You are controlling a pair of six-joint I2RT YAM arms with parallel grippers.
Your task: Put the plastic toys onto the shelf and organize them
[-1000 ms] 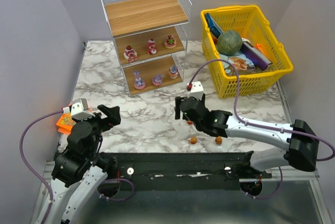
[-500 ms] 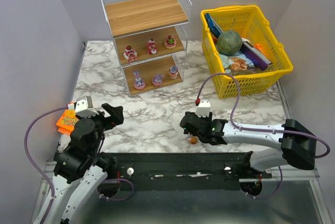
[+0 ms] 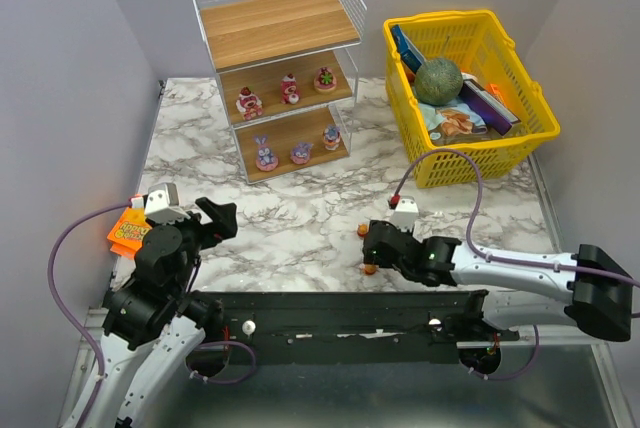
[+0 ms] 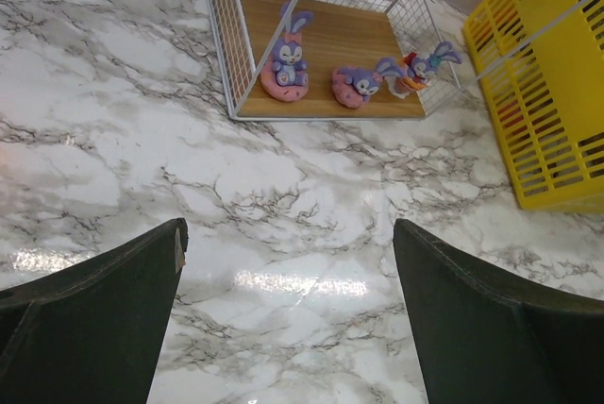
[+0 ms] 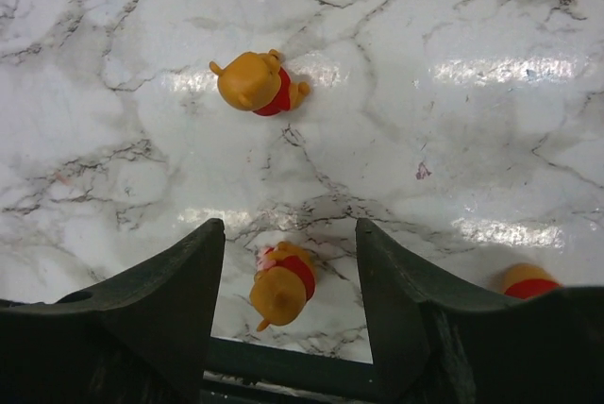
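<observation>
The white wire shelf (image 3: 275, 58) stands at the back. Three red-pink toys (image 3: 290, 90) sit on its middle board and three pink-purple toys (image 3: 300, 153) on its bottom board; these also show in the left wrist view (image 4: 288, 66). Three orange-yellow toys lie on the marble near the front edge. My right gripper (image 3: 372, 256) is open and low, its jaws either side of one orange toy (image 5: 281, 288) without touching it. A second toy (image 5: 253, 81) lies beyond it and a third (image 5: 528, 281) to the right. My left gripper (image 3: 218, 216) is open and empty.
A yellow lattice basket (image 3: 500, 143) at the back right holds a green ball (image 3: 439, 79) and packets. A flat orange packet (image 3: 124, 234) lies at the left table edge. A black rail (image 3: 340, 313) runs along the near edge.
My right gripper has moved toward the near edge and down, from near the middle of the table to astride an orange toy. The left arm has barely moved.
</observation>
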